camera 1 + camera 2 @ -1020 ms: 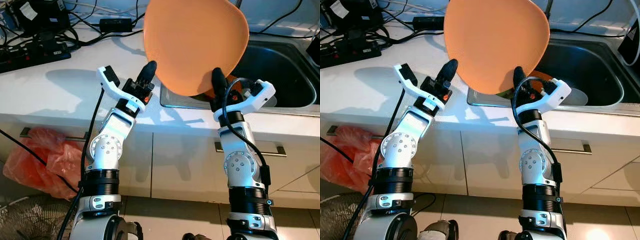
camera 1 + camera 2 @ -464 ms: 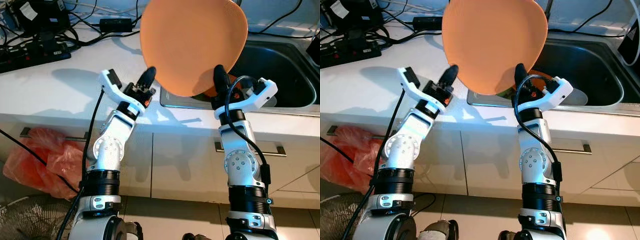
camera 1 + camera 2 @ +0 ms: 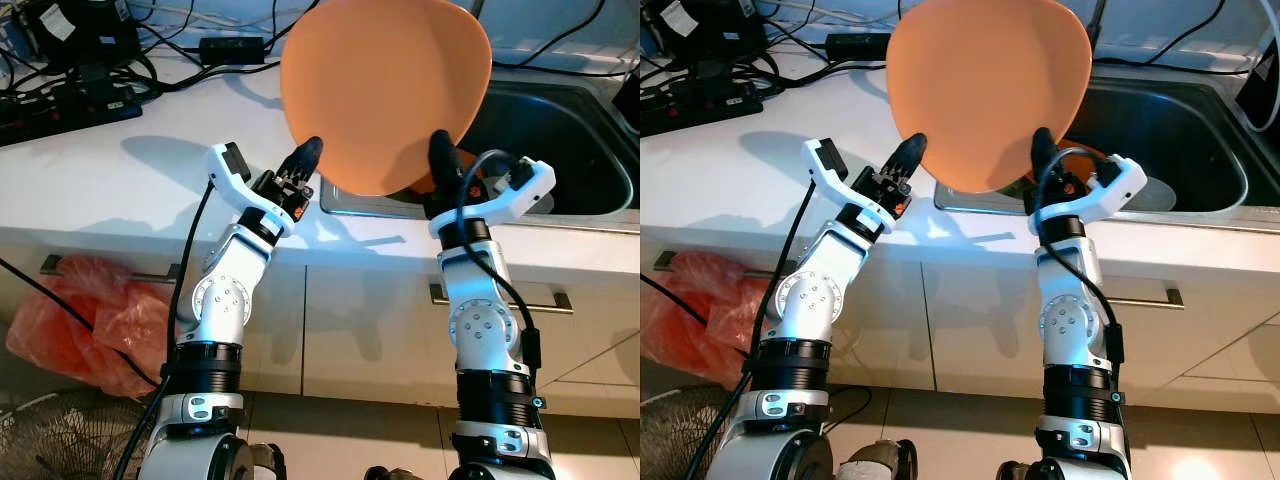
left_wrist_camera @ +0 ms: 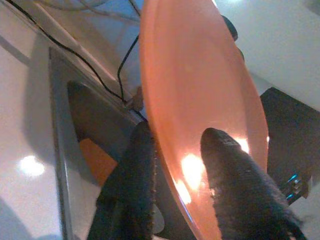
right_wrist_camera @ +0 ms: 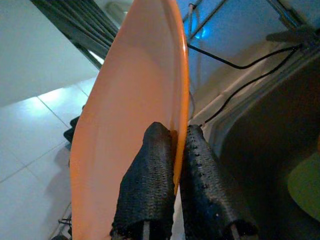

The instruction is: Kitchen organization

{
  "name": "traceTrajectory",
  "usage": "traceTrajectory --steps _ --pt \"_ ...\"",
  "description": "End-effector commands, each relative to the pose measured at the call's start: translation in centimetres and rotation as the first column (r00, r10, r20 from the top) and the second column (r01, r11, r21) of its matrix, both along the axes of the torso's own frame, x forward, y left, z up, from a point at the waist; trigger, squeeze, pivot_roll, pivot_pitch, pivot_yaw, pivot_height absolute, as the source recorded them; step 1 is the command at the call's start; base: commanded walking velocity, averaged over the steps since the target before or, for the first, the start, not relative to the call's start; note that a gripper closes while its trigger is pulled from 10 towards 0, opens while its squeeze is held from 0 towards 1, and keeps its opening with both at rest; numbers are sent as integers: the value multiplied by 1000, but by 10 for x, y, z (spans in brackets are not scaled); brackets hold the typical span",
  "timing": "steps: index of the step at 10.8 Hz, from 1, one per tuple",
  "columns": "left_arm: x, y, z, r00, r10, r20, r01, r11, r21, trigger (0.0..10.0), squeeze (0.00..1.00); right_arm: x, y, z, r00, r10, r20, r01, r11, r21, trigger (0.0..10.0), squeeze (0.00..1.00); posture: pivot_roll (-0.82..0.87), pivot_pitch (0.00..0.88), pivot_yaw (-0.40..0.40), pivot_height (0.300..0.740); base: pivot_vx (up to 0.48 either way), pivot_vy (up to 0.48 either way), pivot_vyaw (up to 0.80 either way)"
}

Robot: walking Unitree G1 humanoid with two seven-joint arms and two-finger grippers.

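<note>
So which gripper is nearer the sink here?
Right. The right gripper is clamped on the orange plate's lower right rim, directly above the sink's front left corner. The left gripper's open fingers straddle the plate's lower left rim over the white counter, beside the sink.

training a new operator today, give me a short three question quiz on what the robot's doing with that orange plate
1. True or false: the large round orange plastic plate lies flat on the white countertop.
2. Multiple choice: how is the plate held? A) by the right tool alone; B) by both tools, each pinching the rim from one side; C) by a person's hand.
3. Fill in: behind the plate, set into the countertop, is a stainless steel ____.

Key
1. False: it is held up on edge, above the counter.
2. A: the left tool's fingers are open around the rim, and the right tool is shut on the opposite edge.
3. sink
</note>
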State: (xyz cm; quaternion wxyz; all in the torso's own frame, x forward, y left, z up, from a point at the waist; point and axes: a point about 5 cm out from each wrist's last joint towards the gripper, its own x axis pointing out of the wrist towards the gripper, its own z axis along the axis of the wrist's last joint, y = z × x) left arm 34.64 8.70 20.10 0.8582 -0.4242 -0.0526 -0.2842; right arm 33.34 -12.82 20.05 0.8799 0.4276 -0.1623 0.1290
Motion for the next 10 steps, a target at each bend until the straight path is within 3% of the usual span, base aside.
traceTrajectory --steps 1,2,3,7,10 --pt "-4 -14 10 996 -63 65 62 998 28 10000 1000 2 0 -1 1000 0 -26 1 1000 30 0 0 95 52 0 740 0 0 0" --pt "-4 -16 7 996 -64 60 60 995 79 10000 1000 3 -2 1 1000 -7 -29 8 998 60 0 0 95 51 0 740 0 0 0" --pt "-4 -18 7 996 -67 65 60 993 103 10000 0 5 -5 3 1000 -15 -27 17 997 79 0 0 96 50 1 740 0 0 0" --pt "-7 -23 5 992 -96 84 82 984 157 10000 0 9 -14 12 999 -48 -23 50 988 148 0 0 98 50 1 740 0 0 0" --pt "-10 -26 5 988 -116 98 97 979 182 10000 0 14 -21 13 995 -90 -32 94 985 146 0 0 101 51 0 740 0 0 0"
